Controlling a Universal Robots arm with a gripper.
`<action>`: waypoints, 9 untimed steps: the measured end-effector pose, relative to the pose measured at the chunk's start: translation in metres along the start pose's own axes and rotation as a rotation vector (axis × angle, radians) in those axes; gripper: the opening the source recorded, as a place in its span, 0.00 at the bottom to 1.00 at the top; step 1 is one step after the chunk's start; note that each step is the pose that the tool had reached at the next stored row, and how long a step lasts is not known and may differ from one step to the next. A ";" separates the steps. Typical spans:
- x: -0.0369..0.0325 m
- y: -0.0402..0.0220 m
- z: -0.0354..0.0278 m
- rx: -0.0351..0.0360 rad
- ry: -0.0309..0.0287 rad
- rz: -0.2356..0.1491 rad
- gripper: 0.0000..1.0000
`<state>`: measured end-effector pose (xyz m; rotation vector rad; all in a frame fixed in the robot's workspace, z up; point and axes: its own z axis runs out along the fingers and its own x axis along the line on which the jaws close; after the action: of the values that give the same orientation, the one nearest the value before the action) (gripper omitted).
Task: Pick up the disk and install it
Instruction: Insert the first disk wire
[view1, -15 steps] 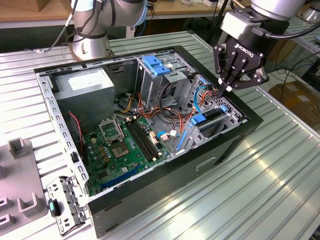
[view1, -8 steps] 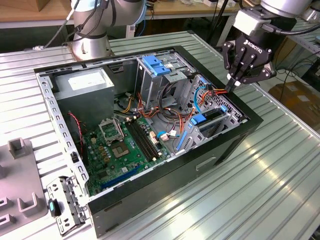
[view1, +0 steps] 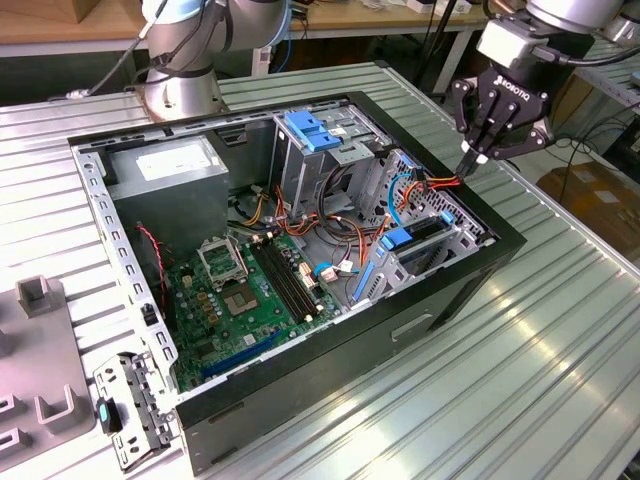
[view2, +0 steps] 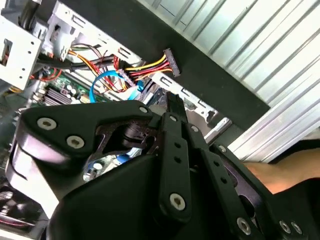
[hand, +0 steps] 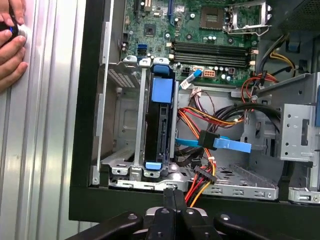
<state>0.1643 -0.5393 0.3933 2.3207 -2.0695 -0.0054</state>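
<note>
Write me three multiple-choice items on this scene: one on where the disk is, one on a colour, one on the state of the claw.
1. Where is the disk?
A. standing in the metal cage inside the computer case
B. outside the computer case
C. held up in the air

2. What colour is the plastic frame on the disk?
A. red
B. blue
C. green

3. How does the claw stand?
A. spread wide open
B. clamped on the disk
C. shut, its jaws together

Key:
1 A: in the first wrist view, the disk sits on edge in a slot of the cage.
2 B: the frame's top and bottom ends show bright blue.
3 C: in both wrist views the jaws meet, and the claw is over the case's rim, apart from the disk.
</note>
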 end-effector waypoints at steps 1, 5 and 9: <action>0.0000 -0.0001 0.0009 0.0005 0.0008 -0.025 0.11; 0.0000 -0.0040 0.0027 0.0016 0.0023 -0.081 0.11; -0.0022 -0.0168 0.0025 0.0017 0.0024 -0.088 0.11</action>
<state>0.1806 -0.5353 0.3903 2.4089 -1.9659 -0.0030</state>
